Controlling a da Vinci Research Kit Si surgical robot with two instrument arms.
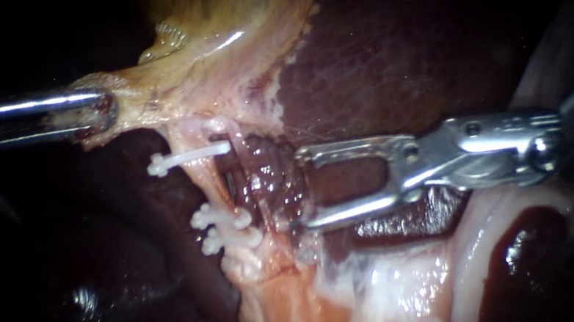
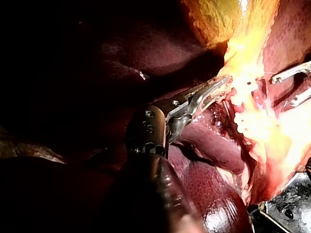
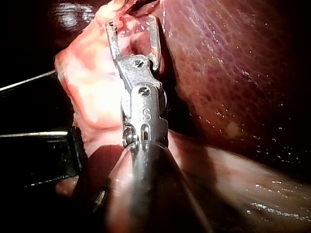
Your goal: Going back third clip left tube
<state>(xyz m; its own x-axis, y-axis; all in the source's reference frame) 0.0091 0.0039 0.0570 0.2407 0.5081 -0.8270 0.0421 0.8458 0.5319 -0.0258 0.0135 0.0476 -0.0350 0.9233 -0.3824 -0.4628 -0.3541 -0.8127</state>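
Observation:
The left tube (image 1: 210, 186) runs down from the yellow gallbladder (image 1: 224, 21) and carries three white clips: one high (image 1: 186, 157), two close together lower down (image 1: 220, 218) (image 1: 232, 241). My right instrument (image 1: 302, 188) comes in from the right with its forked jaws wide open and nothing between them, tips just right of the tube. The right wrist view also shows its jaws (image 3: 132, 24) apart, against pale tissue. My left instrument (image 1: 103, 111) is shut on the pale edge of the gallbladder at the upper left and holds it taut; its jaws (image 2: 218, 85) show closed on that tissue.
Dark red liver (image 1: 397, 43) fills the upper right behind the right instrument's jaws. Pale, wet tissue (image 1: 363, 291) lies below them. More liver (image 2: 209, 189) lies beside the left shaft. A dark metal part (image 3: 39, 150) stands beside the right instrument.

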